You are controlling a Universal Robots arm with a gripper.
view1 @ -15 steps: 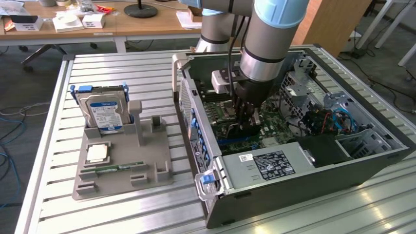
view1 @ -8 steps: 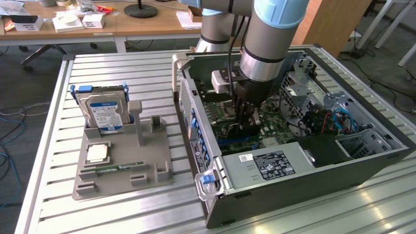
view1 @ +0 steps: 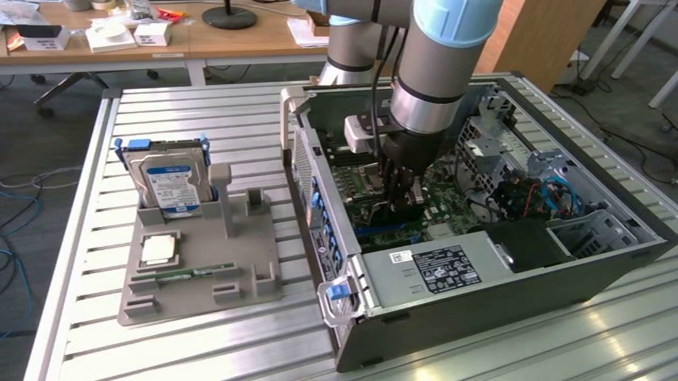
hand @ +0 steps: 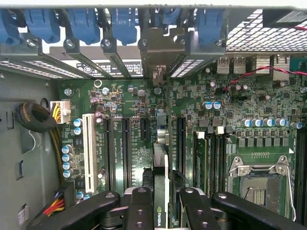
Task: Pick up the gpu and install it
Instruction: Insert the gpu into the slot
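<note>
Gripper [view1: 401,193]: lowered inside open computer case [view1: 593,270], above motherboard [view1: 450,210]. Fingers [hand: 144,211] narrowly parted, pinching gpu [hand: 160,163] edge-on between them. Gpu: thin dark card standing upright, metal bracket end [hand: 157,57] at rear slot row with blue latches [hand: 86,24], lower edge at expansion slot; seating depth cannot tell. Hard drive [view1: 170,182]: upright in grey holder tray [view1: 202,286] on table [view1: 233,103], exterior view's left of case, well apart from gripper.
</note>
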